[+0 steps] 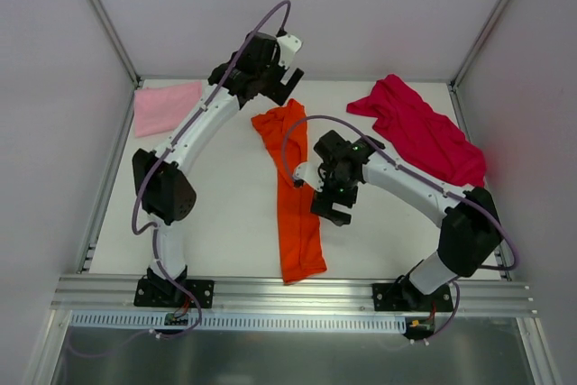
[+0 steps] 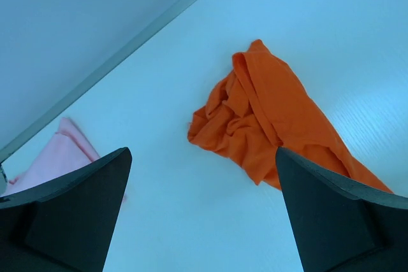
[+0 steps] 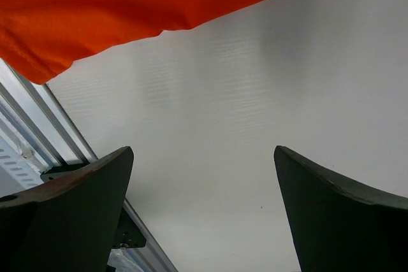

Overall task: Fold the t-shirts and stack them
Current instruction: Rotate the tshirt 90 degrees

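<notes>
Flattening the crumpled bright orange cloth t-shirt [image 1: 293, 196] seems the step; left gripper [image 2: 203, 152] and right gripper [image 3: 204, 151] both gape wide, empty; next, pinch 2 corners

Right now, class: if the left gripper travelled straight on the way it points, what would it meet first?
Probably the bunched end of the orange t-shirt, lying just ahead of the open left gripper; depth is unclear, so it may touch bare table beside the cloth instead.
</notes>
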Robot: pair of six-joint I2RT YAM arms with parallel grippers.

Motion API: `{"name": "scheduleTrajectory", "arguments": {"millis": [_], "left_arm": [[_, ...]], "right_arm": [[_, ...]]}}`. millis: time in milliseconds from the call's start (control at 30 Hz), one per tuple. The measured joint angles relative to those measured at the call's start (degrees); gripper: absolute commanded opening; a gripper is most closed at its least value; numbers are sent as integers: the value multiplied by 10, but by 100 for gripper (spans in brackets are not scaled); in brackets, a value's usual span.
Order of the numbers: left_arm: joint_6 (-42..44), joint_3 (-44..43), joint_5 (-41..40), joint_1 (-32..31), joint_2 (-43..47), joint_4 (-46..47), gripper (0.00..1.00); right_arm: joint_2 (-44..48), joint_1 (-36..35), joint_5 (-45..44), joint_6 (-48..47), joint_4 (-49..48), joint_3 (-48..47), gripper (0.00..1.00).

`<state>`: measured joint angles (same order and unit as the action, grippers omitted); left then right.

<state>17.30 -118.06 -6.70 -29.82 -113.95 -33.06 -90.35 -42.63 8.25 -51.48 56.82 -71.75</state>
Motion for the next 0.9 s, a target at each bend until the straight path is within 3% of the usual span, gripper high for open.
{"name": "scheduleTrajectory", "arguments": {"millis": [200, 433, 733, 900], "left_arm": [[0, 23, -12, 10, -28, 5, 99], [-2, 132, 4, 17, -26, -2, 99], [-18, 226, 47, 64, 112, 37, 99], [-29, 254, 80, 67, 141, 47, 99]], "right_arm": [[24, -13, 22, -5, 39, -5, 100], [25, -16, -8, -1, 20, -2, 100], [-65, 17, -102, 35, -57, -33, 100], [-101, 21, -128, 57, -72, -49, 100]]}}
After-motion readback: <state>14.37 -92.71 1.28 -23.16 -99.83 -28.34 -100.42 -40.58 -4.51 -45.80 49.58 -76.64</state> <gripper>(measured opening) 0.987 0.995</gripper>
